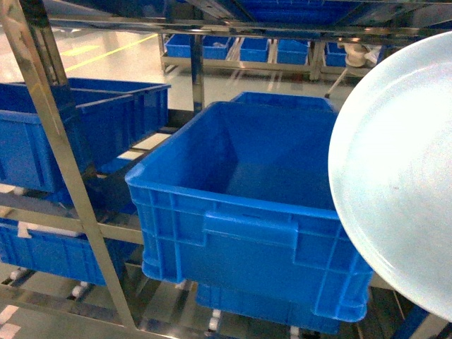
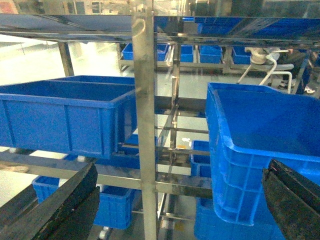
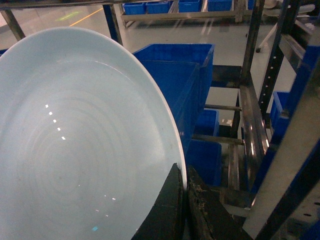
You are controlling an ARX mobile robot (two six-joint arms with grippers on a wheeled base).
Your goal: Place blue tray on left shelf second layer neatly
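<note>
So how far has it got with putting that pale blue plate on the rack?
Done: the blue tray is picked up; the right gripper pinches its rim and holds it tilted in the air in front of the steel rack. In hand: carrying it towards the rack. Left: setting it neatly on the shelf tier. It touches no shelf yet, and blue crates fill the tiers in view. The left gripper is open and empty.

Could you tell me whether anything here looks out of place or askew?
Only the blue tray: it is off the rack, tilted steeply on edge in the right gripper, beside a blue crate.
</note>
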